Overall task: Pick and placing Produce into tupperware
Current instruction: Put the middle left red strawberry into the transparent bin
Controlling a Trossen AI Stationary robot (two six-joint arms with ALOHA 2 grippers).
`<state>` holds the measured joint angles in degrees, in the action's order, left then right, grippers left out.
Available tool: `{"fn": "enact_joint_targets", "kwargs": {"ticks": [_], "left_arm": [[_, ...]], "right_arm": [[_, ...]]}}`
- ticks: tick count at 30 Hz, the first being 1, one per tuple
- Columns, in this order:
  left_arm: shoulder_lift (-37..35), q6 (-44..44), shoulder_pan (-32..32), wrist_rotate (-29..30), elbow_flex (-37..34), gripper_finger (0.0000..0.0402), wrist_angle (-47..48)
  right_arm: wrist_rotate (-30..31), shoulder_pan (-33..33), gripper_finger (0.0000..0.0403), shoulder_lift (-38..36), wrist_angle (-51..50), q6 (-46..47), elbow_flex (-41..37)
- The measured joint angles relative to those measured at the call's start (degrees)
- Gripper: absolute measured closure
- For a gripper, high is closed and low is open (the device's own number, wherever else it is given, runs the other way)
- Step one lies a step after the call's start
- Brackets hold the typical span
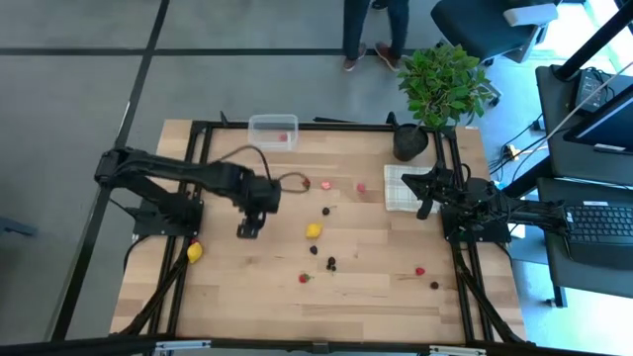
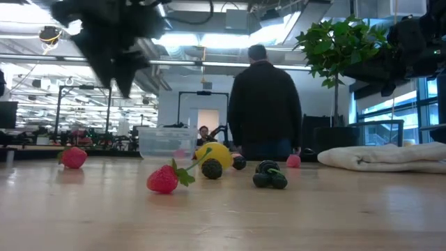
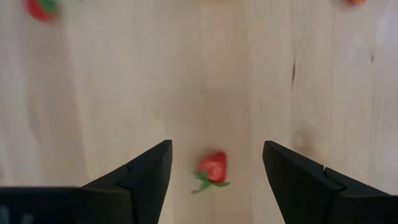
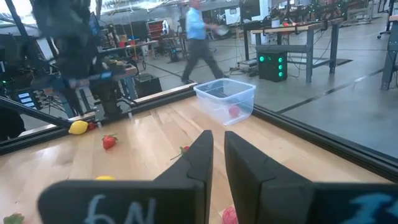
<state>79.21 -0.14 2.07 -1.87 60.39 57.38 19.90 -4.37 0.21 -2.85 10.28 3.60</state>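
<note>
The left gripper (image 3: pixel 214 165) hangs above the table (image 1: pixel 376 287) with its jaws apart, looking straight down on a toy strawberry (image 3: pixel 212 168) that lies between them but well below, untouched. The berry is tiny and round with a leafy stem, so a descent that drifts sideways could nudge it away or pinch only the leaves; closing too high would catch nothing. The clear tupperware (image 1: pixel 273 131) sits at the far edge of the table with one red berry (image 4: pixel 234 111) inside, well apart from here, so a weak hold may drop the fruit on the way. The right gripper (image 4: pixel 217 146) waits over the white cloth (image 1: pixel 398 188), jaws together and empty.
</note>
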Motion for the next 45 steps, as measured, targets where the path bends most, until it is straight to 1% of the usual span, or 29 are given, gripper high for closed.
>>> {"fn": "enact_joint_targets", "kwargs": {"ticks": [4,9,13,18,21,26,28,35,38,45], "left_arm": [[0.29,-3.27,3.01,1.56,-3.96,0.0158,-1.49],[0.33,-6.47,4.43,3.08,-7.35,0.0158,-2.46],[0.33,-7.05,5.18,3.66,-10.45,0.0158,-5.78],[0.33,-7.36,5.26,4.54,-13.17,0.0158,-5.97],[0.33,-8.92,5.22,6.49,-14.86,0.0159,-6.91],[0.33,-10.01,5.22,6.99,-17.58,0.0159,-12.25],[0.33,-10.01,5.2,6.98,-18.08,0.0159,-13.64],[0.33,-11.74,5.22,6.97,-19.82,0.0159,-13.53],[0.33,-11.85,5.22,6.95,-20.73,0.0159,-15.57],[1.64,-13.01,5.22,6.67,-21.58,0.0172,-16.56]], "right_arm": [[0.0,-0.01,0.0358,0.0,0.0,-0.02,0.0],[-0.01,0.01,0.0358,0.0,-0.03,0.18,0.0],[-0.01,0.01,0.0358,0.0,-0.03,1.17,0.0],[0.0,-0.01,0.0358,0.0,-0.04,1.18,0.0],[0.0,-0.01,0.0358,0.0,-0.04,1.18,0.0],[0.0,0.01,0.0358,0.0,-0.04,1.16,0.0],[0.0,0.0,0.0358,0.0,-0.04,1.16,0.0],[0.0,-0.01,0.0358,0.0,-0.07,1.15,0.0],[0.0,-0.01,0.0358,0.0,-0.06,1.09,0.0],[0.0,0.01,0.0358,0.0,-0.09,1.03,0.0]]}}
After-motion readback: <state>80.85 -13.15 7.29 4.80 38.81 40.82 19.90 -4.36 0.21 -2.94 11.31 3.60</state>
